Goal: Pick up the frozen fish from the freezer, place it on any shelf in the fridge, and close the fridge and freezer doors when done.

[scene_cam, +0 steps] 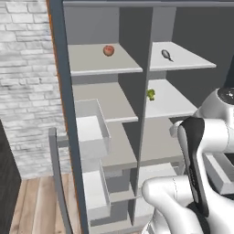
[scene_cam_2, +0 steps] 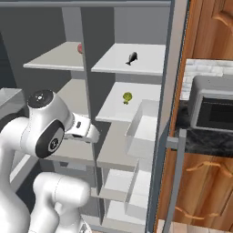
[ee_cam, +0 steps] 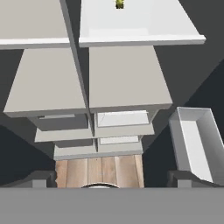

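The tall slate-grey cabinet stands with both doors swung wide. The black-grey frozen fish (scene_cam: 167,55) (scene_cam_2: 131,58) lies on the top shelf (scene_cam: 192,59) of the right half. I cannot tell which half is the narrower freezer and which the fridge. My gripper (ee_cam: 112,179) is open with nothing between its fingers. It hangs in front of the middle shelves by the central divider (scene_cam_2: 88,91), well below the fish and apart from it. The left door (scene_cam: 64,91) and the right door (scene_cam_2: 170,91) are seen edge-on, both with white bins.
A round red fruit (scene_cam: 108,50) (scene_cam_2: 80,48) sits on the left half's top shelf. A green leafy lump (scene_cam: 151,94) (scene_cam_2: 127,97) (ee_cam: 119,4) lies one shelf below the fish. Door bins (scene_cam: 91,132) (scene_cam_2: 142,123) (ee_cam: 192,144) jut inward. A microwave (scene_cam_2: 211,109) stands on the counter at right.
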